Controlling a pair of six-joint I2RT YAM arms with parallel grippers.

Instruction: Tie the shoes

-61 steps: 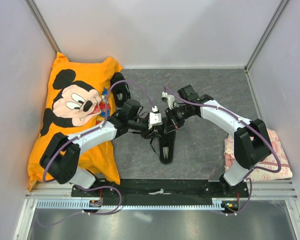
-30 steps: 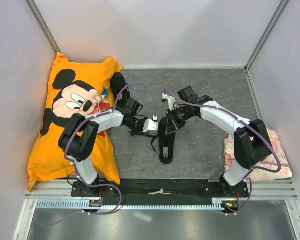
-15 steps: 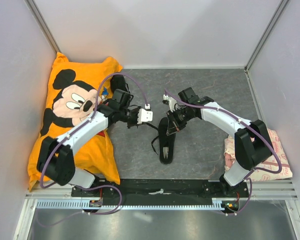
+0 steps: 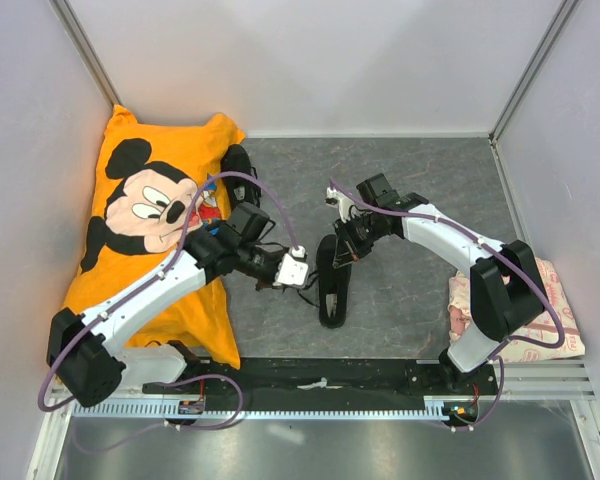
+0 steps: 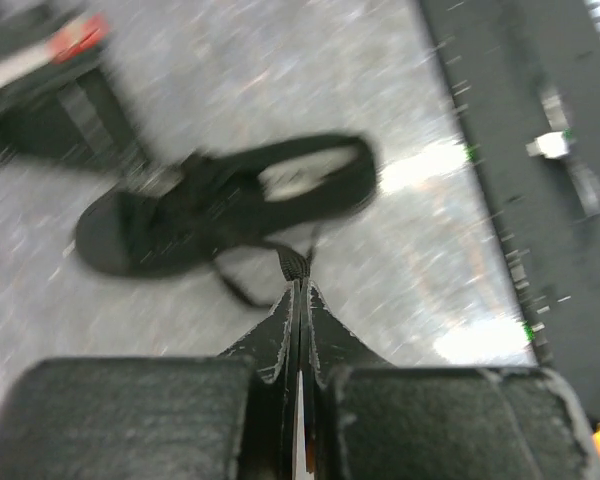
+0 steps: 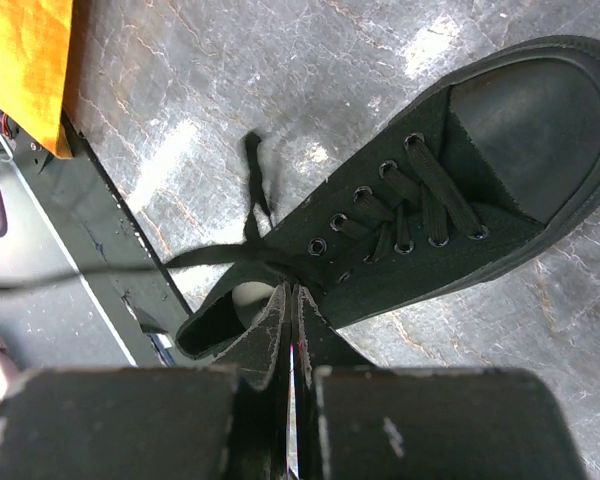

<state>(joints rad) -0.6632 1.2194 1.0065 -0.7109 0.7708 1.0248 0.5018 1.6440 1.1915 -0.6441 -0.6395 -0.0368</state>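
A black low-top shoe (image 6: 420,235) lies slantwise on the grey marbled table (image 6: 180,60), toe cap to the upper right, opening to the lower left. The right gripper (image 6: 292,292) has its fingers pressed together, tips at the shoe's collar. One lace (image 6: 100,270) stretches straight off to the left edge; another lace end (image 6: 252,170) lies on the table above it. An orange pillow corner (image 6: 25,60) fills the upper left, beside a black rail (image 6: 80,240).

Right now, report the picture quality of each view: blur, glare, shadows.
Left wrist: motion-blurred throughout, the shoe and its lace smeared, bright glare patches on the table. Right wrist: sharp, the eyelets crisp, white glare spots on the table too. Top external: sharp and evenly lit, no hard shadows.
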